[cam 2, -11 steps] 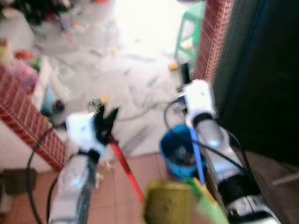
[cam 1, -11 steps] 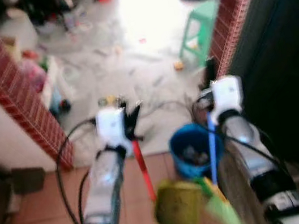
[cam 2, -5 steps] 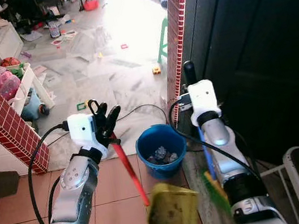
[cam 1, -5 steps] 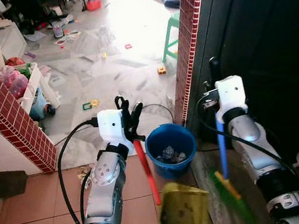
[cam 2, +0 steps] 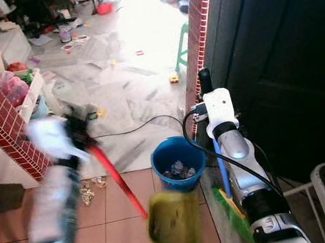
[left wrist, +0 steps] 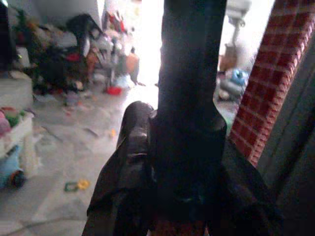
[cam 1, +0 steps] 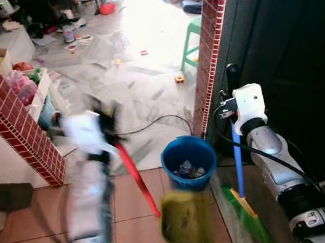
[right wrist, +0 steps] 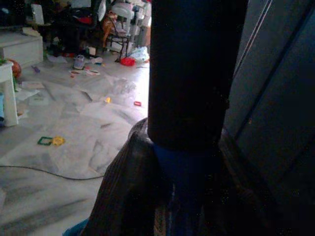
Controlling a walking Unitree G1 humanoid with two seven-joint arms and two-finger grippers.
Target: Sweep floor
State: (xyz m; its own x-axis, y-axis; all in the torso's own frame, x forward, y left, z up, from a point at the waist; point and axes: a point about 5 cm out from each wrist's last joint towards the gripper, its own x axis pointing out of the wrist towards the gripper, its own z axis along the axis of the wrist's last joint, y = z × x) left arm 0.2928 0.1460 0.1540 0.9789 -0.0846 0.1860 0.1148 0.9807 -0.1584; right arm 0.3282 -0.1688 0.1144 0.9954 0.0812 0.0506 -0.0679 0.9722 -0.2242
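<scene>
Broom (cam 1: 239, 165) blue-handled, no readable labels I'm seeing, right gripper (cam 1: 231, 79) raised, clamping it, left gripper (cam 1: 106, 115) blurring, clamping red-handled dustpan (cam 1: 182, 221).

Blue bucket (cam 1: 188, 162) blocks doorway beside brick pillar (cam 1: 208, 45); tiles left open

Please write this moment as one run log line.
left gripper: shut on dustpan handle | right gripper: shut on broom | blue bucket: between them
</scene>
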